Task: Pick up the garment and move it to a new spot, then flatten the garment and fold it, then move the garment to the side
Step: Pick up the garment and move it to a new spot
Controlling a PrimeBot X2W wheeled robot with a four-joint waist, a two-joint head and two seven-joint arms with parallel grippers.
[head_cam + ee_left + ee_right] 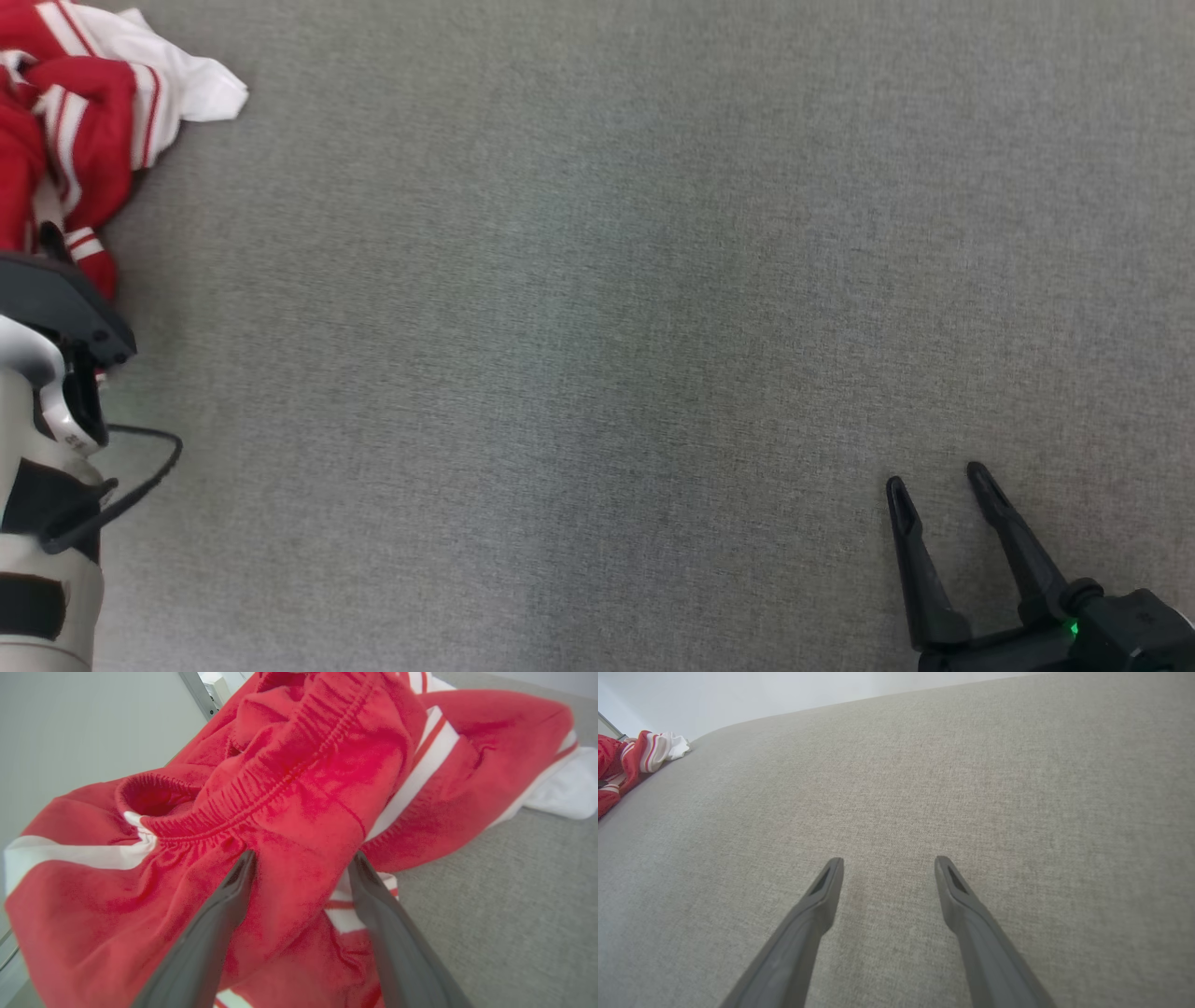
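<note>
The red-and-white garment (75, 121) lies crumpled at the far left of the grey table (597, 327). The left fingers (215, 924) are spread wide and pushed into it, tips against the cloth just below the elastic waistband (261, 807), with a red fold bulging between them. The right fingers (917, 560) also stand apart, empty, over bare table at the near right, well away from the garment
</note>
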